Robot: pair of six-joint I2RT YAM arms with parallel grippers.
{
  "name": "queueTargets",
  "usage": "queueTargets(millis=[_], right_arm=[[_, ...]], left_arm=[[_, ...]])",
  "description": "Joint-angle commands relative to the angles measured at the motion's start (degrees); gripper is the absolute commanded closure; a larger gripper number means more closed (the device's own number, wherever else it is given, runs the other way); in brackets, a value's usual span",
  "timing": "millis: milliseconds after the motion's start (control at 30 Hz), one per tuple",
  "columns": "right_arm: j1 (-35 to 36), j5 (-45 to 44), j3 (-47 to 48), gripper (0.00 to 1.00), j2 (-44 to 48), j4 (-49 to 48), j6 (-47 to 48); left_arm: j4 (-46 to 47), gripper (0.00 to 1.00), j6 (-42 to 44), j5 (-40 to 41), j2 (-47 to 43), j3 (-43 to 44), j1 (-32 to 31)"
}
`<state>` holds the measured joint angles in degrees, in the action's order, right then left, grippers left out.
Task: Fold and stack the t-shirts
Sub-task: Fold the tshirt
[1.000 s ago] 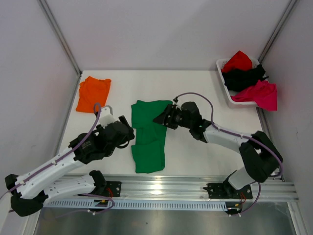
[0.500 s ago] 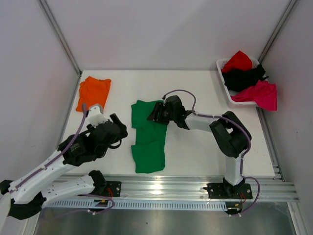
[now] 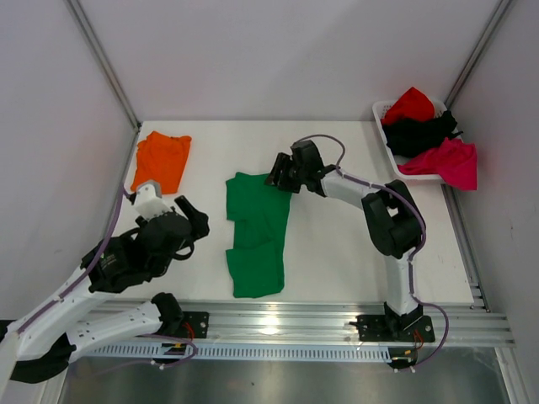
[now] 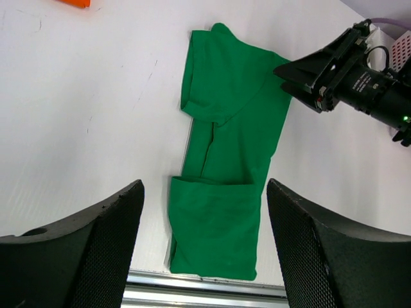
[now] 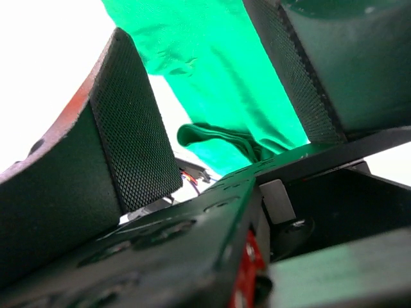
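Note:
A bright green t-shirt (image 3: 257, 236) lies mid-table as a long strip folded lengthwise, its near end doubled over. My right gripper (image 3: 276, 178) sits low at the shirt's far right corner, jaws open; in the right wrist view green cloth (image 5: 218, 70) shows between its spread fingers (image 5: 138, 122). My left gripper (image 3: 190, 220) hangs open left of the shirt, apart from it. The left wrist view looks down on the green shirt (image 4: 225, 160) between its wide fingers (image 4: 96, 250). An orange t-shirt (image 3: 162, 160) lies folded at the far left.
A white basket (image 3: 378, 109) at the far right corner holds a red shirt (image 3: 410, 103), a black one (image 3: 421, 132) and a magenta one (image 3: 446, 162) hanging over its rim. The metal rail (image 3: 278, 324) runs along the table's near edge.
My right gripper slid from the green shirt's right edge to its far right corner, the arm stretching out. My left arm drew back to the left, away from the shirt.

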<state>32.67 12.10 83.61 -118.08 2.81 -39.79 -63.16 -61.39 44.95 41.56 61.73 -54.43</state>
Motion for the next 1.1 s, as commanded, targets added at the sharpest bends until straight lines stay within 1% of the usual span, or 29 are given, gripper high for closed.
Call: queueTargets(millis=[0,167,267,400,733,1067], right_arm=[[0.73,0.47,-2.13,0.39,2.76,4.22,1.03],[2.22,2.05,-11.17,0.39,9.09,2.81,0.5],[3.37,2.58,-12.86,0.39,11.03,4.3,0.59],[4.25,1.61,-13.13,0.39,10.68,5.8,1.73],[2.84,1.09,-11.2,0.4,6.64,6.77,3.49],[0.39,-2.08,-8.82,0.4,1.45,8.35,5.42]], left_arm=[[-0.65,0.2,0.04,2.07,-0.78,1.9,0.38],[-0.21,0.2,0.91,1.99,0.62,1.81,0.38],[0.23,0.2,1.36,1.28,2.03,1.9,0.38],[-0.12,0.2,1.36,0.84,2.65,2.07,0.38],[-2.23,0.2,-0.05,2.07,0.71,1.63,0.38],[-3.2,0.2,-0.75,2.51,0.45,1.81,0.38]])
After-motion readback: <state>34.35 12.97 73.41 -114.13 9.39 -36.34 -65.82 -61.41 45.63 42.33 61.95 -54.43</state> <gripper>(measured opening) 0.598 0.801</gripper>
